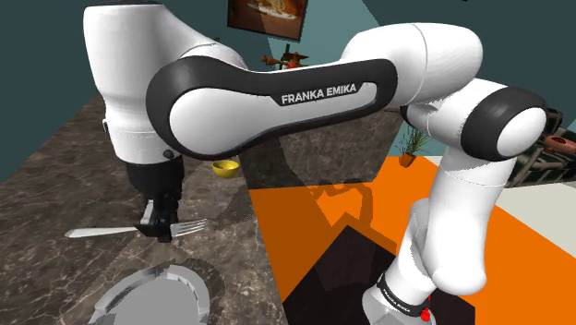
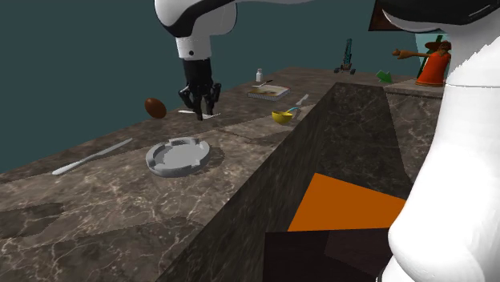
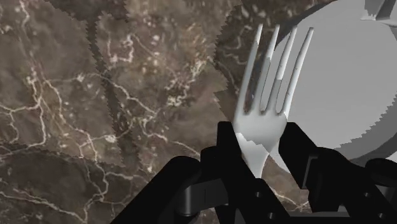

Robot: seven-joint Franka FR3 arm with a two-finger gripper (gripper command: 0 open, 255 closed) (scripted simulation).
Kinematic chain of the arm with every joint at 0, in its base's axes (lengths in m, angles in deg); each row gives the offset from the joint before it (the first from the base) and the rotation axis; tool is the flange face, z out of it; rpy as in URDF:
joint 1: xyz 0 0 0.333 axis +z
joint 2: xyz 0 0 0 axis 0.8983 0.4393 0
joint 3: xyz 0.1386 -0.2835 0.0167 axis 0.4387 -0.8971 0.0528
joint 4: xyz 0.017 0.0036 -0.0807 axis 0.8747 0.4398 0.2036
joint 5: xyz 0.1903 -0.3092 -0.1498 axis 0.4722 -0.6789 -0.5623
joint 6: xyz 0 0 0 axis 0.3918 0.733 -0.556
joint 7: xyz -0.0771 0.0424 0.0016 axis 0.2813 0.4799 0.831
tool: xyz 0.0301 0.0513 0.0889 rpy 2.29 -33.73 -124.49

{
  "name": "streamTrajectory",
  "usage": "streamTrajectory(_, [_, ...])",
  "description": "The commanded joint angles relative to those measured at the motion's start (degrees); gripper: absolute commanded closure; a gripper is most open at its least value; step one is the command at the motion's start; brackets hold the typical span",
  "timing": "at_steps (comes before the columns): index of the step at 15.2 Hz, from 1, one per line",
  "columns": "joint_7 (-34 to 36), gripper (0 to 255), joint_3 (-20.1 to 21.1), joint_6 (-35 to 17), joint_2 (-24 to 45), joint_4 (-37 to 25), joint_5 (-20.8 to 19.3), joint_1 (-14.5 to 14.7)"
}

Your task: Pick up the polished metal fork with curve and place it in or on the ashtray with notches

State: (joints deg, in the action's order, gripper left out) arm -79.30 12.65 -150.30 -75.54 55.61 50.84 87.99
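Silver fork (image 3: 257,124), clasped at its neck by the black jaws, which are closed on it. Tines show against the grey notched ashtray (image 2: 178,155). Brown marble tabletop (image 1: 74,194) beneath. Yellow bowl (image 1: 224,167) well apart.

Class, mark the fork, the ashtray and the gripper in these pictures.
fork (image 3: 257,121), wrist view, on the head just below its tines.
ashtray (image 2: 164,167), second exterior view, on its near rim.
gripper (image 2: 200,110), second exterior view, between its fingertips.
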Motion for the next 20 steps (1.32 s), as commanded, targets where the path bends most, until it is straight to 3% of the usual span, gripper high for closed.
streamTrajectory(1, [2.71,255,1.01,-0.1,0.1,0.14,-0.11,1.61])
streamTrajectory(7, [10.35,255,3.89,0.62,1.05,-1.08,-0.72,6.4])
streamTrajectory(20, [11.15,255,3.51,-8.84,2.67,6.98,-1.77,6.31])
